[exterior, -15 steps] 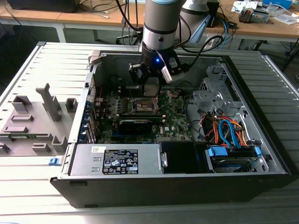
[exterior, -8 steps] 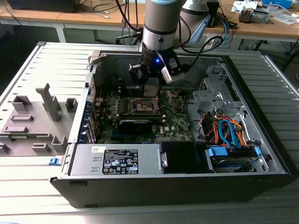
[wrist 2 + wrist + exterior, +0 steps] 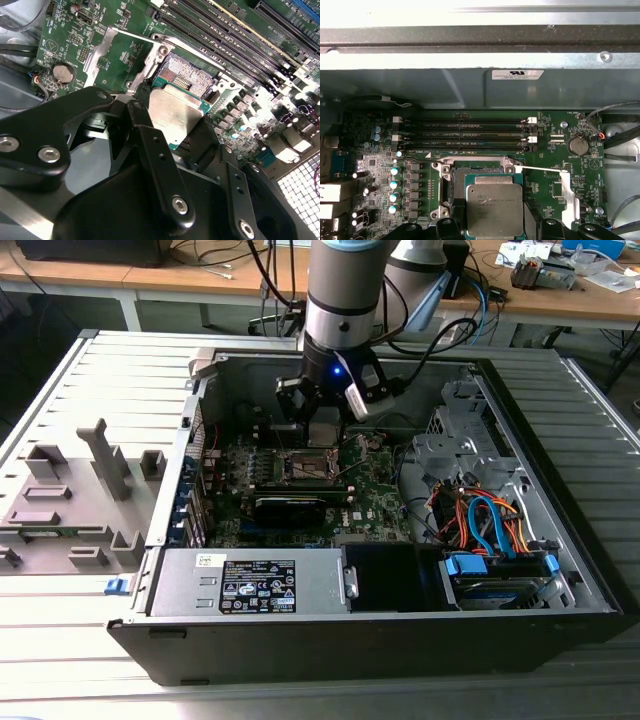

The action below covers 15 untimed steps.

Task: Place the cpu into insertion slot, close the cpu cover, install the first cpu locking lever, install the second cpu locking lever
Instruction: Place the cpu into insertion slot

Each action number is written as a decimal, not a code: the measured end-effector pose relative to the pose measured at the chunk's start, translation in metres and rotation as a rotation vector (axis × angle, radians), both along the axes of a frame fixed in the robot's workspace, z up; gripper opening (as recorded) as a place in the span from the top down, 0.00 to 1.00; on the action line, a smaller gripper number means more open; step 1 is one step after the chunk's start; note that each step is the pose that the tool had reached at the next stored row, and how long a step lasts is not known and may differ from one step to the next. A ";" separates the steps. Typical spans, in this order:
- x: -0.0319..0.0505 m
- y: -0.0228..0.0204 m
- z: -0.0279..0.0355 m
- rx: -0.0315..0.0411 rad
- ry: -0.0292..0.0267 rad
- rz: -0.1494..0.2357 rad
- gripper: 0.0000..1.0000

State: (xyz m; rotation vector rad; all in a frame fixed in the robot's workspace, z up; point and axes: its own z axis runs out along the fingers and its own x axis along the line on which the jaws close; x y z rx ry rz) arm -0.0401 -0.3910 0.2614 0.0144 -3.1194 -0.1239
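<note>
Gripper point(image 3: 170, 127) around cpu point(image 3: 494, 210), seemingly level, top-up

Second wrist view: insertion slot point(image 3: 192, 77) partly hidden behind cpu point(image 3: 175, 112).

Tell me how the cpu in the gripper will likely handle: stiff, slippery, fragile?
Probably stiff: the cpu is a flat metal-topped square on a thin green base. Its smooth silvery top looks slippery, so the gripper pinching its edges seems apt. Likely light, yet fragile if dropped onto the insertion slot.
</note>
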 end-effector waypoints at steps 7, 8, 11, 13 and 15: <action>-0.0010 0.0000 -0.0013 0.0000 0.0000 0.000 0.45; -0.0012 0.0000 -0.0015 -0.0001 0.0000 0.000 0.45; -0.0015 0.0000 -0.0022 -0.0006 0.0000 0.000 0.45; -0.0015 0.0000 -0.0025 -0.0007 0.0000 0.000 0.45; -0.0015 0.0000 -0.0029 -0.0009 0.0000 0.000 0.45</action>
